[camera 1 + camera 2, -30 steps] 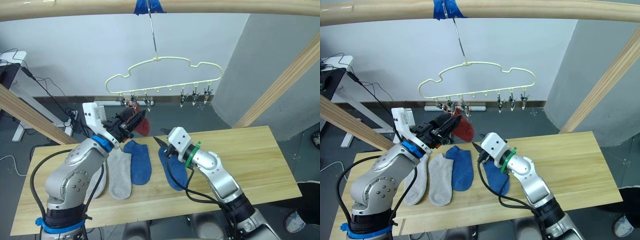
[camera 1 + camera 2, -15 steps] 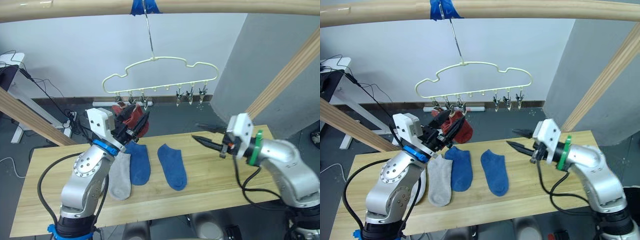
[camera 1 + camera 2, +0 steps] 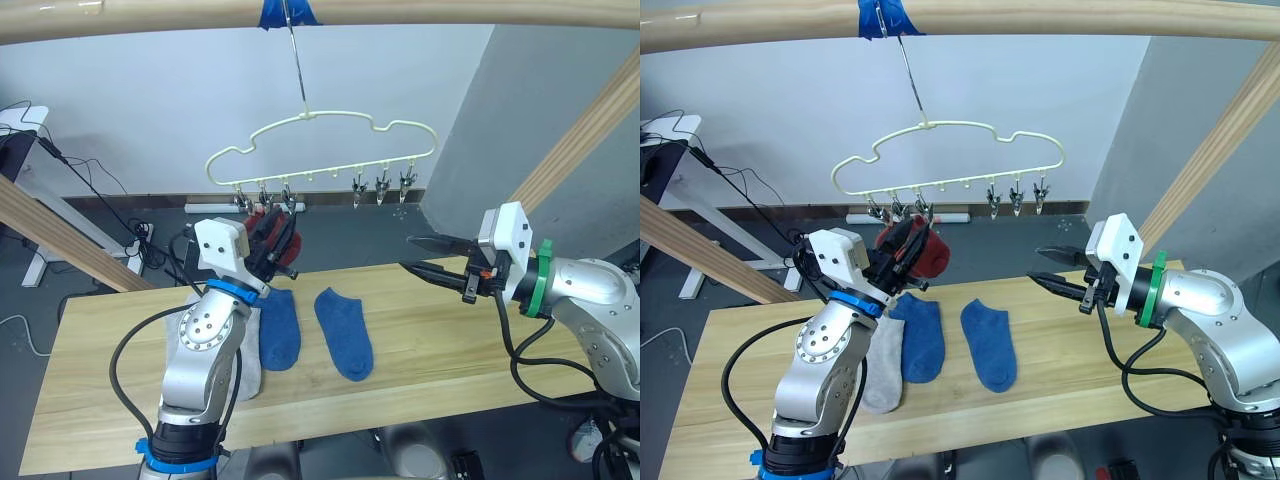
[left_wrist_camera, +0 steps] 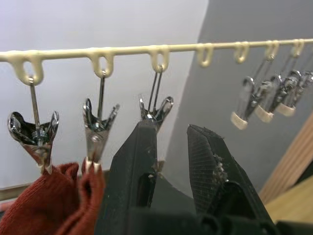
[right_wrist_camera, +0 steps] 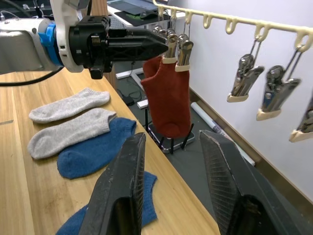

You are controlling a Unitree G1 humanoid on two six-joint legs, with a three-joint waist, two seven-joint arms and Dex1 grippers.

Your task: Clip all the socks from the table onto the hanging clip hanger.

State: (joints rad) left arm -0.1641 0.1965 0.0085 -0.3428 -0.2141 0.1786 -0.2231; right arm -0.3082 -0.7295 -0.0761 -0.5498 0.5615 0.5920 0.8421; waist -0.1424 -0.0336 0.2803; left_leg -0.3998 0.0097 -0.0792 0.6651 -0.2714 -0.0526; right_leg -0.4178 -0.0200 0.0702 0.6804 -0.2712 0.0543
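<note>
The pale yellow clip hanger (image 3: 320,150) hangs by its hook from the top pole. A red sock dangles from its two leftmost clips, above the table's far edge. My left gripper (image 4: 171,127) is raised just under the third clip (image 4: 156,110), fingers a little open with nothing between them. My right gripper (image 3: 415,255) hovers open and empty over the right half of the table (image 3: 450,340), pointing toward the hanger. Two blue socks (image 3: 343,332) (image 3: 280,325) lie flat mid-table. Two grey socks (image 5: 68,105) (image 5: 68,134) lie left of them, partly hidden behind my left arm in the eye views.
Three empty clips (image 3: 382,185) hang bunched at the hanger's right end. A round wooden pole (image 3: 450,12) runs overhead, with slanted beams at left (image 3: 50,230) and right (image 3: 580,140). Cables and a desk leg sit on the floor behind.
My right gripper has lifted off the right blue sock and swung out to the right, still part open. My left gripper has turned under the clips, and the red sock hangs from them.
</note>
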